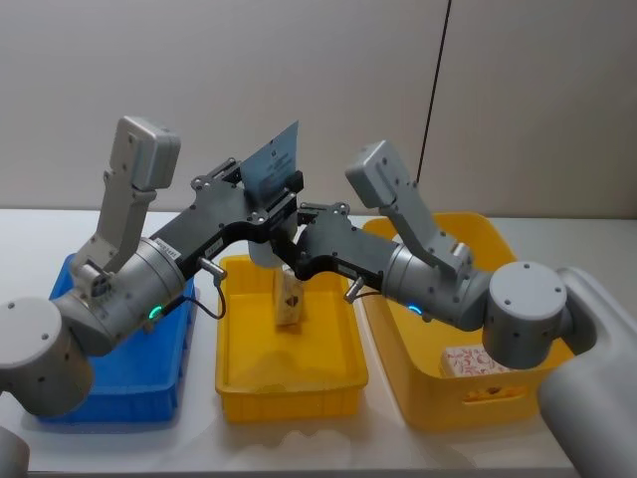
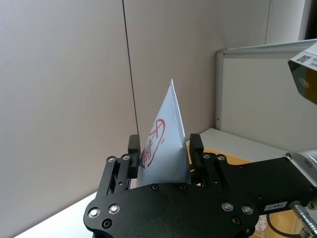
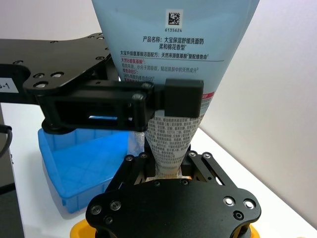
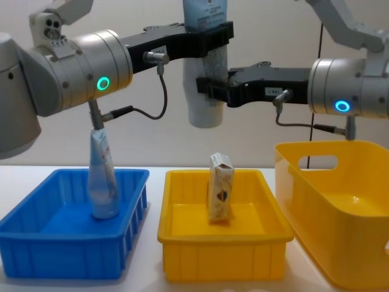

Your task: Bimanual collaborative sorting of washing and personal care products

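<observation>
A pale-blue squeeze tube (image 4: 205, 61) is held in the air above the small yellow bin (image 4: 225, 255), gripped by both arms at once. Its long axis is close to vertical: the flat crimped end points up, and the white cap end (image 4: 206, 115) points down toward the bin. The left gripper (image 4: 214, 38) is closed on the upper, wider part of the tube, one finger (image 2: 133, 156) pressed against each flat side, as seen in the left wrist view. The right gripper (image 4: 209, 88) is clamped on the narrower lower part, just below the left one, with printed text facing its wrist camera.

Inside the small yellow bin, directly beneath the held tube, a small carton (image 4: 220, 187) is stood upright, long axis vertical, slightly tilted. To the left of that bin, a blue bin (image 4: 70, 243) is placed on the tabletop (image 1: 30, 234); a second squeeze tube (image 4: 103, 176) is stood in it cap-down, crimped end up, leaning slightly. To the right of the small yellow bin a larger yellow bin (image 4: 337, 213) is set, and a white carton with red print (image 1: 476, 362) is seen lying flat in it from the head view.
</observation>
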